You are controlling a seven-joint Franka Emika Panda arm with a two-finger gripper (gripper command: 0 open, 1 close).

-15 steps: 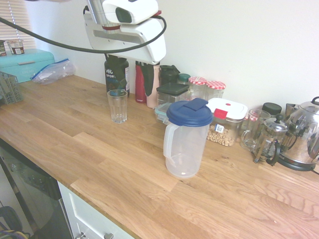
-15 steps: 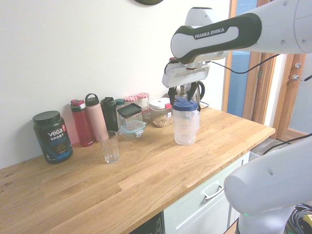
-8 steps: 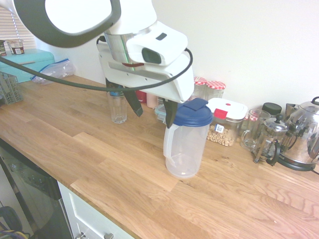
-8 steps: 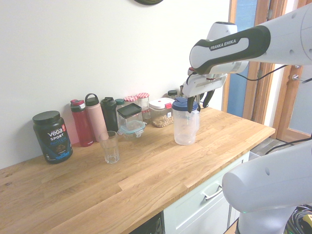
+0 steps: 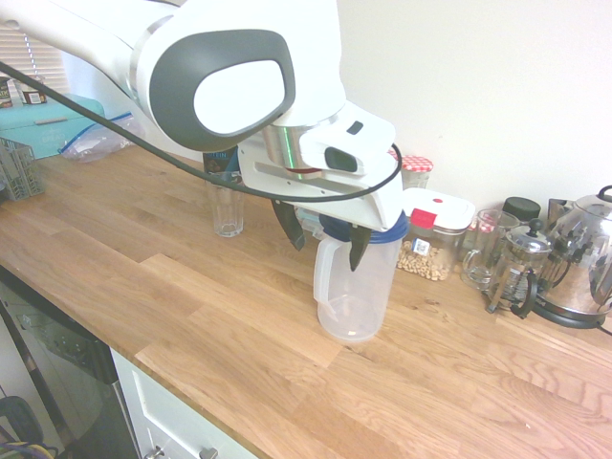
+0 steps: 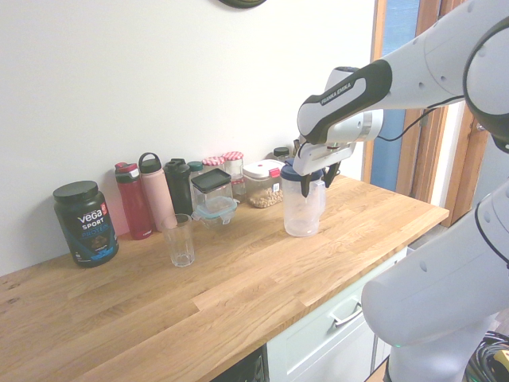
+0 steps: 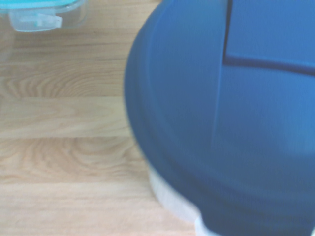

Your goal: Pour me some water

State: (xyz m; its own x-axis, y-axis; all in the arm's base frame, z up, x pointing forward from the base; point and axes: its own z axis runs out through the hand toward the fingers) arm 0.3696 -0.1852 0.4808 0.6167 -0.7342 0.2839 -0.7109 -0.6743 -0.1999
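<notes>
Going left to right in the first exterior view, the glass (image 5: 228, 212) is standing upright on the counter (image 5: 182, 306), well apart from the jug, and is showing no water, so the pouring is waiting to be done. Next, the gripper (image 5: 327, 257) is hanging at the jug's handle side, its fingers standing apart and holding nothing; whether either is touching the handle (image 5: 325, 277) I cannot tell. Then the jug (image 5: 361, 298) is standing upright on the counter, its blue lid (image 6: 291, 172) sitting on top; how much water it is holding I cannot tell. So the task is seeming to be at its reaching stage, with gripping the handle, lifting, carrying to the glass, tipping and setting the jug down all remaining.
</notes>
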